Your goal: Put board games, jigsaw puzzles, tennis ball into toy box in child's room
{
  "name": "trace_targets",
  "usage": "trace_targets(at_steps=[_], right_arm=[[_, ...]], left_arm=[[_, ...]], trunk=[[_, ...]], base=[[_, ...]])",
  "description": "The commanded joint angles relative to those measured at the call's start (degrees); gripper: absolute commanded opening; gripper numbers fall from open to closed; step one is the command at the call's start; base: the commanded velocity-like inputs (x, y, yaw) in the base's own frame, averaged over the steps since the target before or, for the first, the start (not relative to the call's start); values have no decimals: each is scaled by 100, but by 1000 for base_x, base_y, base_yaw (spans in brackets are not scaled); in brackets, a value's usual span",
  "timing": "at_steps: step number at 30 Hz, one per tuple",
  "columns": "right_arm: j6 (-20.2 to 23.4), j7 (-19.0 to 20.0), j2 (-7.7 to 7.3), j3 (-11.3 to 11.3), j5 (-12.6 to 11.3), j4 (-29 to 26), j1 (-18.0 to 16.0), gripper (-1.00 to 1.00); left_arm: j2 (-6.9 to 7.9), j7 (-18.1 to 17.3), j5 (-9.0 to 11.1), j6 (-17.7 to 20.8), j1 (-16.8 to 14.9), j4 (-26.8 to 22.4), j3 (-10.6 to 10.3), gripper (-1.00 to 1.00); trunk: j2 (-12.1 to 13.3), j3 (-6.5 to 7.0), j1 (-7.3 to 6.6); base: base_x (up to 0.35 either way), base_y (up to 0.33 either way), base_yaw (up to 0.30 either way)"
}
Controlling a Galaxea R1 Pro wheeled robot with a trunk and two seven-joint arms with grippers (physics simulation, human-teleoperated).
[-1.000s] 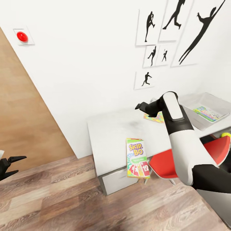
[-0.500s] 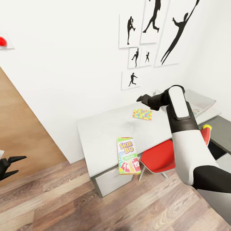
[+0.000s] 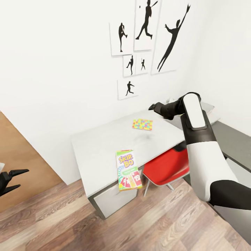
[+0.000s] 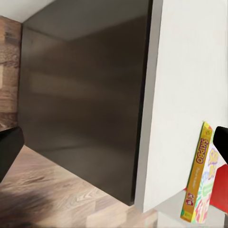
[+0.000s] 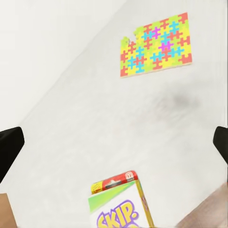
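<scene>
Right pincer (image 3: 150,106) above lettered SKIP-BO box (image 3: 128,169)

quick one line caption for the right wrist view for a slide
Open right end effector hovering over the pale table, with a jigsaw puzzle lying flat and the SKIP-BO box at the near edge.

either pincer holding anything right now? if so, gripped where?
Nothing held. Left pincer is open and empty out over the floor; right pincer hangs open above the table, clear of the jigsaw puzzle and SKIP-BO box.
</scene>
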Motion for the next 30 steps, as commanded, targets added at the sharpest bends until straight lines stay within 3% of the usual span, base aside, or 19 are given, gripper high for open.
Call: trace_targets(at_steps=[1, 9, 19, 30], right_arm=[[13, -60, 5, 5, -44, 2, -7, 100], [0, -58, 72, 30, -33, 5, -7, 100], [0, -37, 451, 26, -26, -20, 6, 100], [-8, -27, 503, 21, -26, -20, 11, 100]], left_arm=[[1, -59, -59, 22, -2, 0, 10, 100], [4, -66, -54, 28, -2, -56, 10, 100], [-11, -69, -50, 30, -2, -70, -17, 100], [-75, -69, -58, 31, -2, -68, -2, 100]], trunk=[[-7, 0, 2], [-7, 58, 2], [-7, 137, 2], [-7, 227, 2]], base=[[0, 0, -219], [0, 0, -213], [0, 0, -193], [0, 0, -186]])
